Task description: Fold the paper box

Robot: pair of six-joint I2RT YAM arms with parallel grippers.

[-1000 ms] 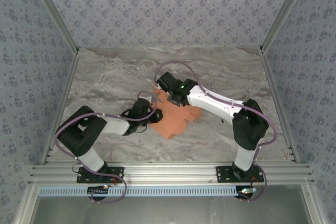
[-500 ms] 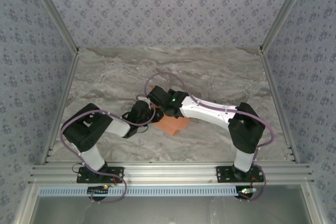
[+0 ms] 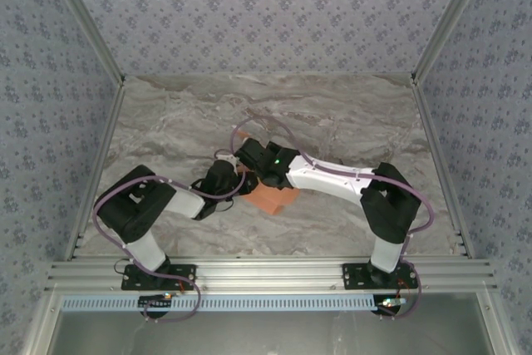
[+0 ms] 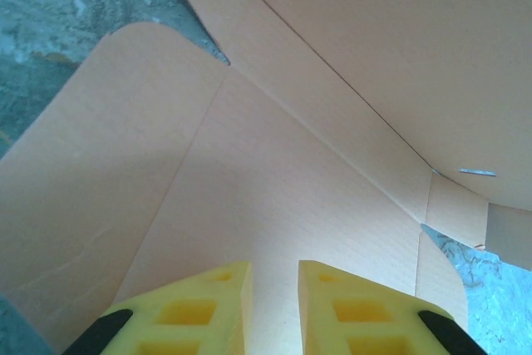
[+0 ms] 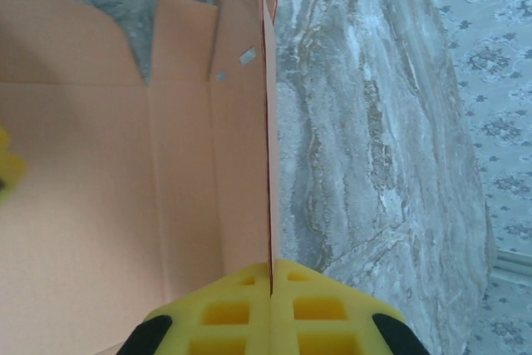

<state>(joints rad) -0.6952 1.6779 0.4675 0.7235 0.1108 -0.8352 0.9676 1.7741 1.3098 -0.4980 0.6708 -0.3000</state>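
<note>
The paper box (image 3: 277, 198) is salmon-orange card lying partly folded at the middle of the marble table (image 3: 166, 122). My right gripper (image 5: 271, 276) is shut on the edge of one upright panel (image 5: 268, 122), seen edge-on, with the box floor (image 5: 91, 205) to its left. In the top view the right gripper (image 3: 248, 158) sits at the card's far left corner. My left gripper (image 4: 275, 288) is open by a narrow gap, its yellow fingers (image 4: 208, 305) over the flat inner panel (image 4: 274, 164), nothing between them. From above, the left gripper (image 3: 236, 183) meets the card's left edge.
Bare marble lies right of the raised panel (image 5: 374, 122) and around the card. Patterned walls (image 3: 266, 6) with metal corner posts enclose the table on three sides. An aluminium rail (image 3: 266, 272) carries both arm bases at the near edge.
The right gripper swung left and toward me, lifting a card panel over, so the spread sheet now looks smaller from above. The left arm shifted slightly. Little moved in the last half second.
</note>
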